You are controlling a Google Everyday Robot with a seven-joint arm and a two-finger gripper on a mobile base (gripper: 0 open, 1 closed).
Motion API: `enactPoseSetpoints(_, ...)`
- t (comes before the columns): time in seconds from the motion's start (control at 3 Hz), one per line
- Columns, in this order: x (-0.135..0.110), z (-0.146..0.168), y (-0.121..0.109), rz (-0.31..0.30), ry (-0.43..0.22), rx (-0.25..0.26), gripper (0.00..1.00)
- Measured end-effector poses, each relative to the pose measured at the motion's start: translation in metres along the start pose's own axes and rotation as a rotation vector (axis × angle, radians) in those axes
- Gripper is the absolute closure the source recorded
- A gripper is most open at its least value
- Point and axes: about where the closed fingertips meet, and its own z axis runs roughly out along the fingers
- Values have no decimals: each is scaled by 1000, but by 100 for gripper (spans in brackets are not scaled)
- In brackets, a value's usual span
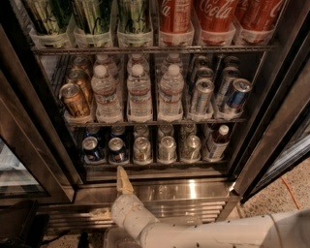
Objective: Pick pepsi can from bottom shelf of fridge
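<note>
The fridge [193,190] stands open in front of me, with a stainless-steel frame. The bottom shelf [145,164] holds rows of short cans. Two dark-blue pepsi cans stand at its front left, one [92,149] beside the other [117,150], with more behind them. Plain silver cans [167,148] stand to their right. My gripper [112,196] is below the shelf, in front of the steel base. One tan finger [123,180] points up towards the right-hand pepsi can, and the other [99,212] is spread low to the left. It holds nothing.
A small dark bottle [216,143] stands at the shelf's right end. The rack above holds water bottles [139,92], gold cans [75,99] and tall slim cans [235,97]. The top rack holds green cans and Coca-Cola cans [215,14]. Door frames flank the opening on both sides.
</note>
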Motion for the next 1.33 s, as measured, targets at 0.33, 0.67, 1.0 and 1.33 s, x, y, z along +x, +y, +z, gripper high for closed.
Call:
enactPoseSetpoints(0.33, -1, 7, -9, 18, -11, 136, 0)
enactPoseSetpoints(0.67, 4, 7, -31, 28, -3, 298, 0)
enactPoseSetpoints(1.0, 14, 4, -58, 71, 6, 445, 0)
enactPoseSetpoints(1.33, 21, 4, -69, 114, 0, 518, 10)
